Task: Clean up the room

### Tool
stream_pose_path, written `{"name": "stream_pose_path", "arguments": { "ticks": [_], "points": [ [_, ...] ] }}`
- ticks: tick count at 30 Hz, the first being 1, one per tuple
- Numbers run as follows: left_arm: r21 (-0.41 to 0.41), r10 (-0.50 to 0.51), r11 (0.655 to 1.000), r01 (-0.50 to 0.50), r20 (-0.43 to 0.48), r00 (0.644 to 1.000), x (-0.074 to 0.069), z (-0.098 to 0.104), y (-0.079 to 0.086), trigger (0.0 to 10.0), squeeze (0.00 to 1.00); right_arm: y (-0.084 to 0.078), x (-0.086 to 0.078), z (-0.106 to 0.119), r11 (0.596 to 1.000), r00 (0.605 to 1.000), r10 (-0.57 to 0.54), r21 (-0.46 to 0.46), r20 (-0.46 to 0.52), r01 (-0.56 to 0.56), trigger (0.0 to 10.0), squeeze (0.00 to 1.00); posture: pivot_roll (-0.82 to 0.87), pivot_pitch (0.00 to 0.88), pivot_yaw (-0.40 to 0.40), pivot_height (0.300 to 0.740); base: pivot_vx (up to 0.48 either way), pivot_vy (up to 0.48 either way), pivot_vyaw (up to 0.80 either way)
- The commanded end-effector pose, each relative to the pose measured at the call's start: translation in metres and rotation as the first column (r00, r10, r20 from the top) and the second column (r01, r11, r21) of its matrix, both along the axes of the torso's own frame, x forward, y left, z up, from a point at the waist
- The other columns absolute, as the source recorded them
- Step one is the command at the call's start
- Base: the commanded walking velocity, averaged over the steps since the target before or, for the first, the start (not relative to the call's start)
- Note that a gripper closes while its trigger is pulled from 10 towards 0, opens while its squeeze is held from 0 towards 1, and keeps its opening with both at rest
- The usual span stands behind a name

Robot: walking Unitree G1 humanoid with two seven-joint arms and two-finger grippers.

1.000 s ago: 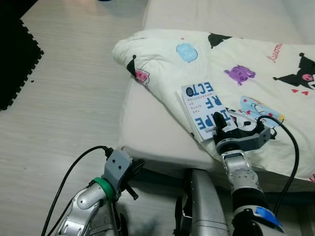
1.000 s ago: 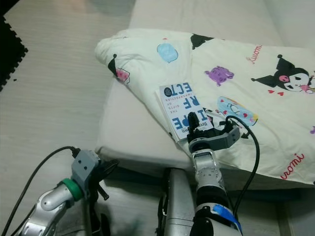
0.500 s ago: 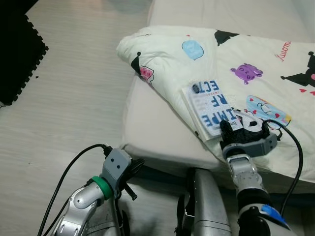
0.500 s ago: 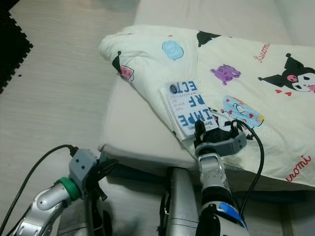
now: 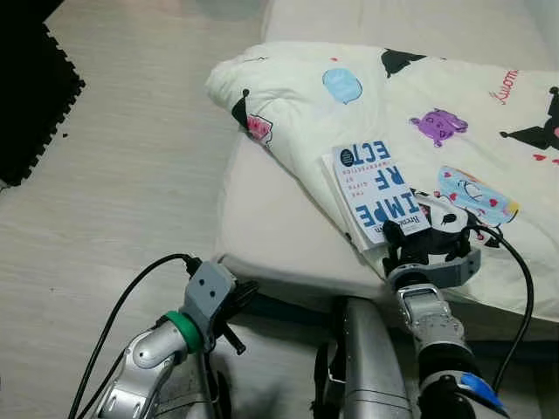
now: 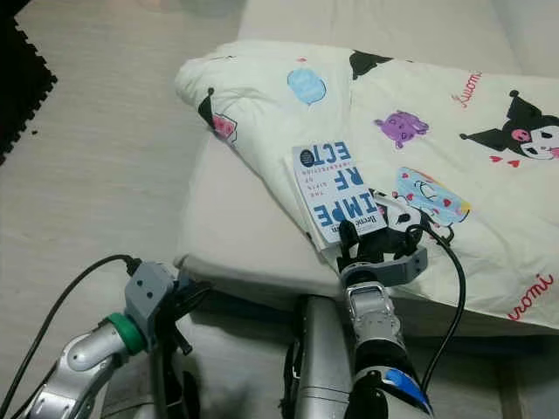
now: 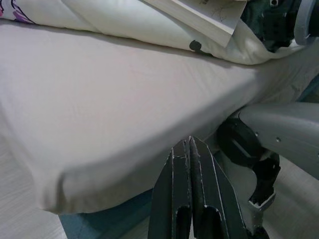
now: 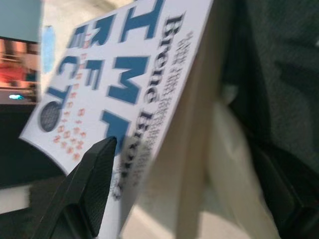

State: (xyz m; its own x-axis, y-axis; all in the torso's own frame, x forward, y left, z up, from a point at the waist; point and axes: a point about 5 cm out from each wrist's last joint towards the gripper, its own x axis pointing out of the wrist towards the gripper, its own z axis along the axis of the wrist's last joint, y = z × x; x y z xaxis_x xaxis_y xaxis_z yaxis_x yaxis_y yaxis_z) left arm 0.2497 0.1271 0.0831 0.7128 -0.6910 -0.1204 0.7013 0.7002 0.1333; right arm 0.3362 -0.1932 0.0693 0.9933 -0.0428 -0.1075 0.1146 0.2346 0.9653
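Right wrist view: book (image 8: 124,94) between right gripper (image 5: 410,237) fingers

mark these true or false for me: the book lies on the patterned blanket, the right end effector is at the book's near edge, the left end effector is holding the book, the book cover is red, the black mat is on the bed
1. The book lies on the patterned blanket. True.
2. The right end effector is at the book's near edge. True; the right wrist view shows a finger on the cover and another on the far side of the book.
3. The left end effector is holding the book. False; it hangs low beside the bed, fingers together, holding nothing.
4. The book cover is red. False; it is white with blue lettering.
5. The black mat is on the bed. False; it lies on the floor, away from the bed.
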Motion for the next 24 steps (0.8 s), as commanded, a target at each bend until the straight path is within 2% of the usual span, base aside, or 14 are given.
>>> {"name": "stream_pose_path", "arguments": {
  "ticks": [1,9,12,15,16,17,18,19,20,21,23,24],
  "points": [
    [0.012,-0.006,1.0,0.006,-0.036,0.999,-0.005,-0.007,0.001,10.0,0.0,0.012,0.002,-0.001,0.997,0.999,0.039,0.059,0.021,-0.04,10.0,1.0,0.09,0.302,0.034,0.56,0.0,0.0,0.0],
    [0.015,-0.003,1.0,0.004,-0.04,0.999,-0.006,-0.007,0.003,10.0,0.0,0.015,0.009,0.004,0.994,0.999,0.012,0.112,0.035,-0.016,10.0,1.0,0.09,0.306,0.035,0.56,0.0,0.0,0.0],
    [0.02,-0.01,1.0,0.01,-0.037,0.999,-0.004,-0.007,0.002,10.0,0.0,0.011,0.016,0.01,0.961,0.996,-0.058,0.273,0.072,0.036,10.0,1.0,0.1,0.308,0.032,0.56,0.0,0.0,0.0],
    [0.023,-0.011,1.0,0.011,-0.035,0.999,-0.004,-0.006,0.002,10.0,0.0,0.012,0.017,0.012,0.963,0.996,-0.045,0.268,0.082,0.021,10.0,1.0,0.1,0.308,0.032,0.56,0.0,0.0,0.0],
    [0.029,-0.014,0.999,0.015,-0.034,0.999,-0.004,-0.006,0.003,10.0,0.0,0.014,0.018,0.014,0.971,0.995,-0.022,0.24,0.093,-0.001,10.0,1.0,0.1,0.306,0.031,0.56,0.0,0.0,0.0],
    [0.036,-0.018,0.999,0.019,-0.033,0.999,-0.004,-0.007,0.003,10.0,0.0,0.017,0.018,0.014,0.987,0.996,0.027,0.156,0.079,-0.039,10.0,1.0,0.1,0.299,0.028,0.56,0.0,0.0,0.0],
    [0.036,-0.018,0.999,0.019,-0.033,0.999,-0.004,-0.007,0.003,10.0,0.0,0.017,0.018,0.014,0.987,0.996,0.027,0.156,0.079,-0.039,10.0,1.0,0.1,0.299,0.028,0.56,0.0,0.0,0.0],
    [0.041,-0.022,0.999,0.023,-0.033,0.999,-0.005,-0.008,0.003,10.0,0.0,0.019,0.016,0.013,0.995,0.996,0.065,0.074,0.069,-0.07,10.0,1.0,0.09,0.295,0.027,0.56,0.0,0.0,0.0],
    [0.041,-0.022,0.999,0.023,-0.033,0.999,-0.005,-0.008,0.003,10.0,0.0,0.019,0.016,0.013,0.995,0.996,0.065,0.074,0.069,-0.07,10.0,1.0,0.09,0.295,0.027,0.56,0.0,0.0,0.0],
    [0.044,-0.024,0.999,0.026,-0.034,0.999,-0.006,-0.008,0.003,10.0,0.0,0.02,0.015,0.012,0.996,0.994,0.09,0.021,0.054,-0.091,10.0,0.15,0.09,0.294,0.027,0.56,0.0,0.0,0.0],
    [0.051,-0.032,0.998,0.034,-0.035,0.999,-0.007,-0.009,0.003,10.0,0.0,0.017,0.011,0.009,0.995,0.994,0.096,-0.015,0.048,-0.095,10.0,0.15,0.09,0.29,0.025,0.56,0.0,0.0,0.0],
    [0.06,-0.043,0.997,0.045,-0.033,0.999,-0.008,-0.01,0.002,10.0,0.0,0.012,0.007,0.006,0.993,0.995,0.095,-0.07,0.028,-0.093,10.0,0.0,0.09,0.287,0.024,0.56,0.0,0.0,0.0]
  ]
}}
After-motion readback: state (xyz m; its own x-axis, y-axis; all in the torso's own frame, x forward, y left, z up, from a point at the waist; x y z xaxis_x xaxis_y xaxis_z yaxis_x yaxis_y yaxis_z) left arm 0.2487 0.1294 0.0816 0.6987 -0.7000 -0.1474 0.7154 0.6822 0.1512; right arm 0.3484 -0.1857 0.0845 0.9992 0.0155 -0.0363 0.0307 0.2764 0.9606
